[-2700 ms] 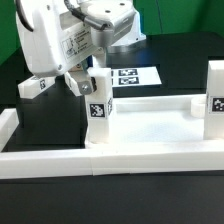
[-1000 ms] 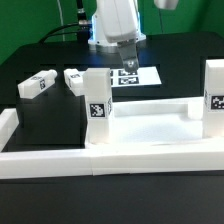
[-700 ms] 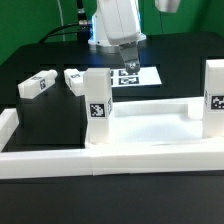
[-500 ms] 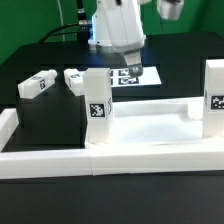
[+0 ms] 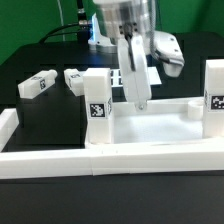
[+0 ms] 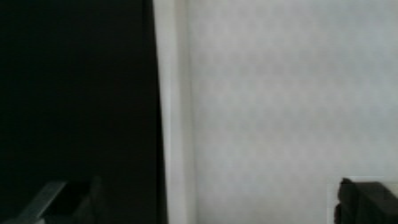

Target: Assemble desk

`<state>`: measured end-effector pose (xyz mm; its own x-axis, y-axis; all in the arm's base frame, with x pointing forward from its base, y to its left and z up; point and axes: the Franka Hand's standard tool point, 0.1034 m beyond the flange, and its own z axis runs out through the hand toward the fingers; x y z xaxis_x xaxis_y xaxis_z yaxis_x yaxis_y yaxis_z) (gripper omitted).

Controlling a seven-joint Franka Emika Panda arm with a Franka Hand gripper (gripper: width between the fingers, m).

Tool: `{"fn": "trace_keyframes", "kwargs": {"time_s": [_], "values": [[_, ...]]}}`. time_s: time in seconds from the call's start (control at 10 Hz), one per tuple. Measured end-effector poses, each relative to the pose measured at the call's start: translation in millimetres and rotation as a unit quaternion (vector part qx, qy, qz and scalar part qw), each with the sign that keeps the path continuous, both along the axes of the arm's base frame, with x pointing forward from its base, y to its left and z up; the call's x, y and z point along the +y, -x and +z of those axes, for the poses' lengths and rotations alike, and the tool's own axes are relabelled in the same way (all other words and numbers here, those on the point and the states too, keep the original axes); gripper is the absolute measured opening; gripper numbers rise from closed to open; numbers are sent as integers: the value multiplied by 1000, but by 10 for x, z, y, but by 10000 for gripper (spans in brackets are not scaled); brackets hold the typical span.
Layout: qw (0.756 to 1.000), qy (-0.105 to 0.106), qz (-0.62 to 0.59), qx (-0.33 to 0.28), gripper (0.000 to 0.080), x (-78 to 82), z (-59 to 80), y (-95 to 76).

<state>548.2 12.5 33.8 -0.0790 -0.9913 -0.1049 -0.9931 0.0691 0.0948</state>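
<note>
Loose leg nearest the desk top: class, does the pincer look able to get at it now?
Probably yes: the pincer is open and empty, and the loose leg lies on bare black table, nothing over it; an upright leg stands close beside.

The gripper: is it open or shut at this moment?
Open. In the wrist view the gripper shows its two dark fingertips far apart, and nothing is clamped between them.

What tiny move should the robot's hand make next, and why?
Probably ease straight down. The gripper hangs open at the far rim of the large white plastic tray-like desk top. The wrist view shows that white edge between the fingertips, with nothing gripped. Lowering would likely let the jaws straddle the rim before they close.
</note>
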Motion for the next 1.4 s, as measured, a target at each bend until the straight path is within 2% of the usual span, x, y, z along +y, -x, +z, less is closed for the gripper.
{"fn": "trace_keyframes", "kwargs": {"time_s": [0.1,0.5,0.6,0.7,0.8,1.0,1.2,1.4], "values": [[1000,0,2,1,649,54,-13,0],[1000,1,5,0,649,41,-19,1],[1000,12,-1,-27,649,30,-45,-8],[999,27,-3,-47,649,20,-145,101],[999,32,3,-44,649,17,-223,175],[999,32,6,-35,649,107,-282,205],[999,31,8,-33,649,116,-278,206],[999,30,9,-33,392,120,-279,207]]}}
